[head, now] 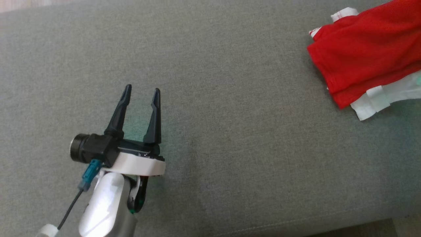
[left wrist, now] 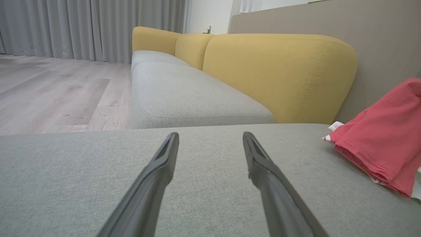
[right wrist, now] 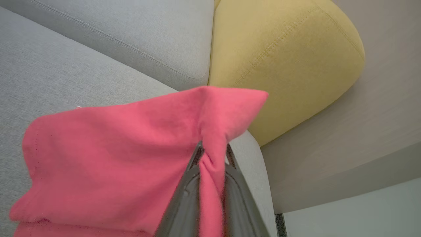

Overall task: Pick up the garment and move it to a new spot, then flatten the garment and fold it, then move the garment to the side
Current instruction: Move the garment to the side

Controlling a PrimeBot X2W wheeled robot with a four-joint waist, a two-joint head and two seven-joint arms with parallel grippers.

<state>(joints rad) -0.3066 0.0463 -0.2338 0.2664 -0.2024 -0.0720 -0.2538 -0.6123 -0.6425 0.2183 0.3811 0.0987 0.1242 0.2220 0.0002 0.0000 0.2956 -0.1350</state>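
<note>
Garment [head: 365, 56], one piece of red cloth, sits at the upper right of the head view on the grey sofa seat [head: 230, 131] and runs off the right edge. White fabric [head: 378, 98] shows beneath its lower edge and at its top corner; it may be trim of the same garment or a separate layer, and the view does not settle which.

The left gripper [head: 142, 88] is at the lower left of that view, well apart from the garment. Its two dark fingers are spread, with nothing between them and bare seat beneath.

In the right wrist view, the right gripper [right wrist: 213, 148] rises from the bottom centre with its two fingers pinched together on a bunched fold of the red cloth. The rest of the cloth spreads toward the left of the frame over the seat.

In the left wrist view, three yellow back cushions [left wrist: 279, 75] stand behind the seat, and the garment lies at the right edge.
</note>
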